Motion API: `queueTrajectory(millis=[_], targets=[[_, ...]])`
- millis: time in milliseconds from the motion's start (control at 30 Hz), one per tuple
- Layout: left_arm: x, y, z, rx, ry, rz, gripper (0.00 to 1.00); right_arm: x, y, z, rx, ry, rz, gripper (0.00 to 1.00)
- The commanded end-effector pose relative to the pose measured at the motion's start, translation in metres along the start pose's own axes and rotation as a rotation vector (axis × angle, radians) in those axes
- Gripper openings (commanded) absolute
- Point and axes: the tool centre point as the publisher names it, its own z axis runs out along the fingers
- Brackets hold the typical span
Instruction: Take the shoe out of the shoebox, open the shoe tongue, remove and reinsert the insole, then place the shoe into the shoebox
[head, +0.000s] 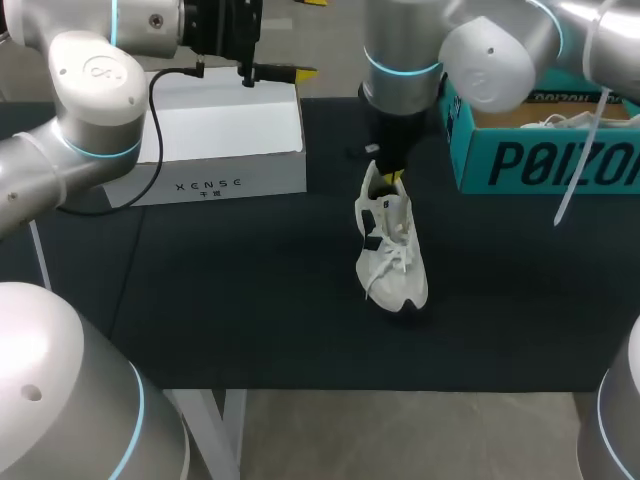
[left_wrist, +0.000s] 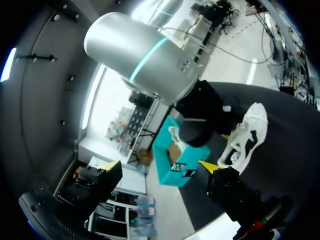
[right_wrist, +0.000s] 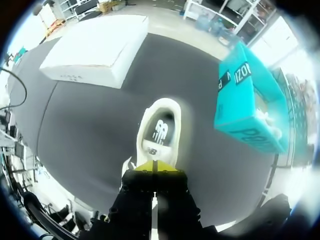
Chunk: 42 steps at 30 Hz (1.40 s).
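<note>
Right end effector (right_wrist: 155, 168): yellow tips pressed nearly together, at the tongue of the white sneaker (head: 390, 250). The sneaker sits mid-table (head: 250, 310), toe toward the near edge and heel toward the far edge, with its opening facing up and the insole visible. The teal shoebox (head: 540, 160) stands open at far right, apart from the sneaker. A white box (head: 220, 150) is at far left. Left end effector (head: 295, 72) hangs over the white box's far edge, holding nothing visible; fully open.
</note>
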Motion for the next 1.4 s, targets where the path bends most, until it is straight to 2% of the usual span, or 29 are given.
queueTrajectory(millis=[33, 167, 233, 300, 367, 500, 667, 800, 933, 1033, 1167, 1400], targets=[[-0.001, 0.000, 0.001, -0.001, 0.002, 0.001, 1.00, -0.004, -0.003, 0.001, -0.009, 0.072, -0.223, 0.00], [-0.001, 0.000, 0.001, -0.001, 0.002, 0.001, 1.00, -0.001, -0.002, 0.006, -0.004, 0.055, -0.229, 0.00], [-0.001, 0.000, 0.001, -0.001, 0.002, 0.001, 1.00, 0.001, 0.001, 0.011, -0.046, 0.159, -0.191, 0.00], [-0.031, 0.004, -0.014, 0.002, 0.007, 0.041, 1.00, -0.002, 0.006, 0.012, -0.075, 0.179, -0.184, 0.00], [-0.052, 0.002, -0.028, 0.026, 0.024, 0.092, 1.00, -0.007, 0.012, 0.012, -0.118, 0.163, -0.205, 0.00], [-0.070, -0.007, -0.052, 0.086, 0.007, 0.049, 1.00, -0.018, 0.021, 0.013, -0.146, 0.203, -0.260, 0.00], [-0.069, -0.016, -0.065, 0.146, 0.058, -0.015, 1.00, -0.030, 0.032, 0.021, -0.150, 0.161, -0.385, 0.00], [-0.064, -0.021, -0.071, 0.136, 0.110, -0.050, 1.00, -0.039, 0.041, 0.027, -0.158, 0.117, -0.474, 0.00], [-0.053, -0.025, -0.080, 0.106, 0.169, -0.086, 1.00, -0.047, 0.047, 0.034, -0.201, 0.095, -0.567, 0.00], [-0.044, -0.027, -0.087, 0.097, 0.176, -0.137, 1.00, -0.051, 0.053, 0.038, -0.218, 0.115, -0.620, 0.00], [-0.044, -0.027, -0.087, 0.097, 0.176, -0.137, 1.00, -0.052, 0.057, 0.034, -0.199, 0.172, -0.741, 0.00], [-0.044, -0.027, -0.087, 0.097, 0.176, -0.137, 1.00, -0.052, 0.057, 0.034, -0.199, 0.172, -0.741, 0.00]])
